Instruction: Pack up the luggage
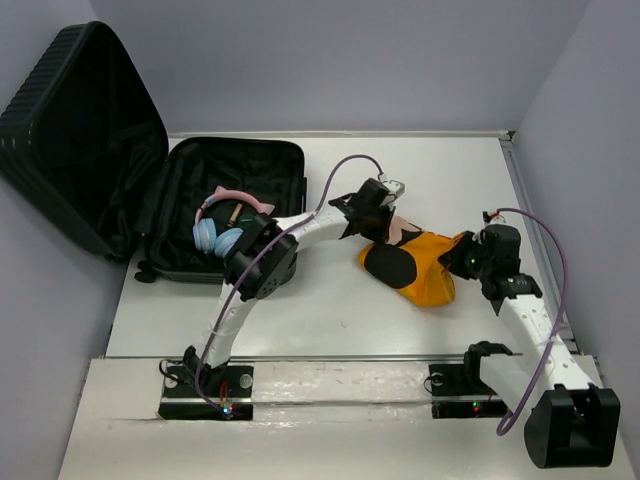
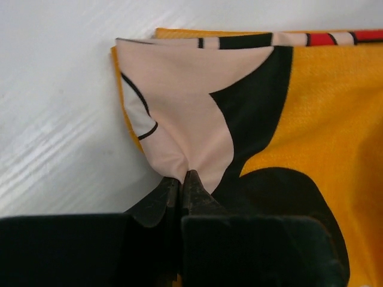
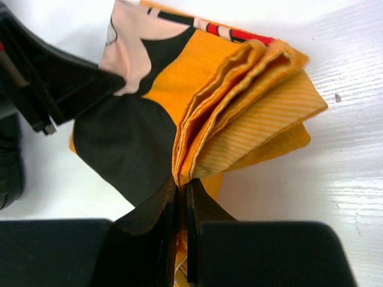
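Partly lifted off the white table (image 1: pixel 330 310), a folded orange cloth (image 1: pixel 425 275) with black and pink print is pinched at two sides. The left gripper (image 2: pixel 182 178) has its fingers clamped on the cloth's pink corner on the left. The right gripper (image 3: pixel 181 182) is clamped on the stacked orange folds at the right. The suitcase (image 1: pixel 262 160) sits open at the far left of the table with its lid raised to the left, well apart from the cloth. Blue and pink headphones (image 1: pixel 215 238) lie inside its base.
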{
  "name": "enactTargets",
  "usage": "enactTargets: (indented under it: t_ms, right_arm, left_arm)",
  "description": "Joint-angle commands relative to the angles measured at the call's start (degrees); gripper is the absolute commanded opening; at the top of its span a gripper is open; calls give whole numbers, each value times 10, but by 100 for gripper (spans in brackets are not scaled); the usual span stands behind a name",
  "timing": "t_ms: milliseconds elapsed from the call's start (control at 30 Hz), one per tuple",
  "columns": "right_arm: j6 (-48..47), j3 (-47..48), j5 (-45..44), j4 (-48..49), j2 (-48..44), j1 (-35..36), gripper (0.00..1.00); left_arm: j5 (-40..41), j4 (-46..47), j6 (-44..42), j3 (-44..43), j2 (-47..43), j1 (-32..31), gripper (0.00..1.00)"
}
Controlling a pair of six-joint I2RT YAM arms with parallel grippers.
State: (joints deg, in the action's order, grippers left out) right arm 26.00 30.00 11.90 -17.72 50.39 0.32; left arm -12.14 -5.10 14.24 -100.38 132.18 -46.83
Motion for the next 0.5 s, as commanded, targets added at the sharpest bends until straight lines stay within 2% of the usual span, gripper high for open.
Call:
enactTargets:
  t_ms: [0, 167, 233, 367, 467]
  right_arm:
    - [13, 25, 46, 27, -20, 0, 7]
    - [29, 97, 46, 28, 7, 47, 7]
    - [34, 134, 37, 32, 27, 94, 7]
    - [44, 239, 15, 61, 114, 186, 7]
    - [42, 374, 5, 86, 227, 251, 7]
  left_arm:
    - [-11, 5, 22, 26, -136, -10, 6]
    - [-22, -21, 30, 11, -247, 12, 6]
    - [-12, -31, 29, 22, -281, 27, 6]
    - [-3, -66, 32, 37, -353, 96, 6]
    - [0, -94, 26, 63, -419, 201, 6]
